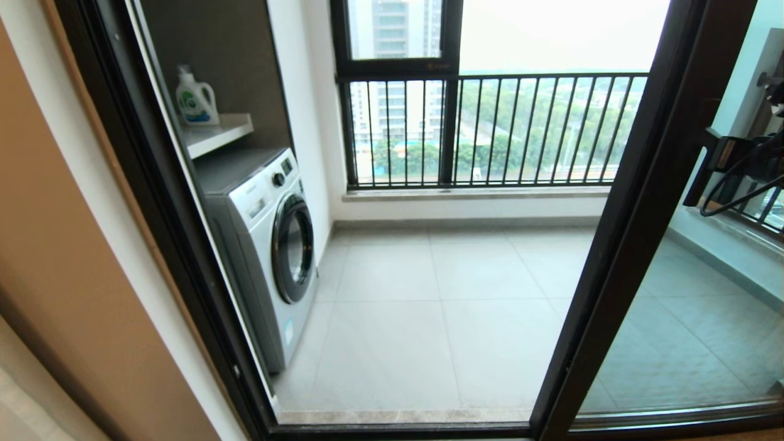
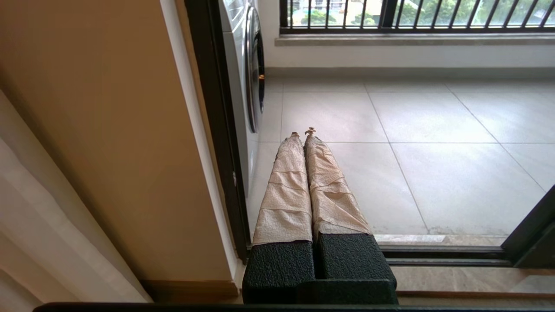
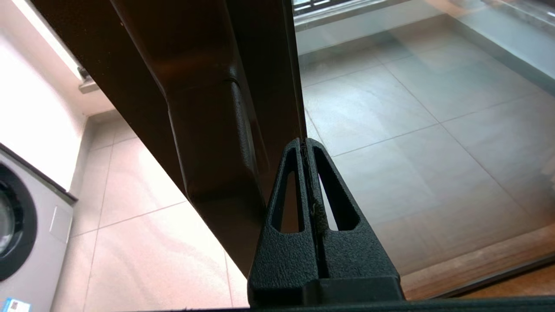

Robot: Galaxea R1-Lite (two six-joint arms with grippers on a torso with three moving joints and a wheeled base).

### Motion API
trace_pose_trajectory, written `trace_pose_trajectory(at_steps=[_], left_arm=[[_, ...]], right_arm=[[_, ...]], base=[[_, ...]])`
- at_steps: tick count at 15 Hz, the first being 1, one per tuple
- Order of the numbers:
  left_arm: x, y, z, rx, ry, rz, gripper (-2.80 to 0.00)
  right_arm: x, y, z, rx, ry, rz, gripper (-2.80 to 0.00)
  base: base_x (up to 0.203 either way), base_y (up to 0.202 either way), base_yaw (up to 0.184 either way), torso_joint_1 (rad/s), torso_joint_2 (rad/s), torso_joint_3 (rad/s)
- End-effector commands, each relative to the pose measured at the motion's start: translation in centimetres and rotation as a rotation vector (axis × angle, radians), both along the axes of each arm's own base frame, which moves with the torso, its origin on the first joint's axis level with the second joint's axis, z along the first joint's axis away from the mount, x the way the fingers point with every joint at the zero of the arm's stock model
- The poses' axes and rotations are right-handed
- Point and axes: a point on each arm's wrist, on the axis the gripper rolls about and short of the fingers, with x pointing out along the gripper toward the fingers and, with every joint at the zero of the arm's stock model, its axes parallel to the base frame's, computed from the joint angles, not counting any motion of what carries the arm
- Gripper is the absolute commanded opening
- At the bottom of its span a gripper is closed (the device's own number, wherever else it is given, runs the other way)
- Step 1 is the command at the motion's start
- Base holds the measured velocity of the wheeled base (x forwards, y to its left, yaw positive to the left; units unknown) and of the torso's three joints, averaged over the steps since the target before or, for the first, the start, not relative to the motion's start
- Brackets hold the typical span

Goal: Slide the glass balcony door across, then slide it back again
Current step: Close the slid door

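The glass balcony door (image 1: 692, 318) stands at the right, its dark brown edge post (image 1: 637, 214) slanting down the head view, with the doorway open to its left. In the right wrist view the post (image 3: 264, 65) and its dark bar handle (image 3: 212, 138) fill the upper left. My right gripper (image 3: 305, 142) is shut with nothing in it, its tips against the post's edge where the glass (image 3: 433, 130) begins. My left gripper (image 2: 302, 132), with tan-wrapped fingers, is shut and empty, low by the left door jamb (image 2: 217, 130) above the floor track (image 2: 442, 255).
A white washing machine (image 1: 269, 245) stands inside the balcony at the left, with a detergent bottle (image 1: 195, 98) on a shelf above. A black railing (image 1: 490, 128) fronts the far window. Grey floor tiles (image 1: 441, 318) lie beyond the track. A dark arm part with cables (image 1: 744, 168) shows at the right edge.
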Motion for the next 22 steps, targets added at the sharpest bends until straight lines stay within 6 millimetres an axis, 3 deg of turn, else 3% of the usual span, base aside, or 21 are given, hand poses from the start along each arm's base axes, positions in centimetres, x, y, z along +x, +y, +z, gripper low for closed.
trace_pose_trajectory(at_steps=[1,5,10,15,22], left_arm=[[0.0,0.0,0.0,0.000,0.000,0.000,-2.80],[0.0,0.0,0.0,0.000,0.000,0.000,-2.80],[0.0,0.0,0.0,0.000,0.000,0.000,-2.80],[0.0,0.0,0.0,0.000,0.001,-0.001,-2.80],[0.0,0.0,0.0,0.000,0.001,0.000,-2.80]], right_arm=[[0.0,0.5,0.1,-0.001,-0.009,0.014,-2.80],[0.0,1.8,0.0,0.016,-0.002,0.042,-2.80],[-0.2,6.2,-0.2,0.006,-0.016,0.120,-2.80],[-0.2,8.4,0.2,0.000,-0.025,0.149,-2.80],[-0.4,13.1,0.5,-0.008,-0.031,0.219,-2.80]], base=[[0.000,0.000,0.000,0.000,0.00,0.000],[0.000,0.000,0.000,0.000,0.00,0.000],[0.000,0.000,0.000,0.000,0.00,0.000],[0.000,0.000,0.000,0.000,0.00,0.000],[0.000,0.000,0.000,0.000,0.00,0.000]])
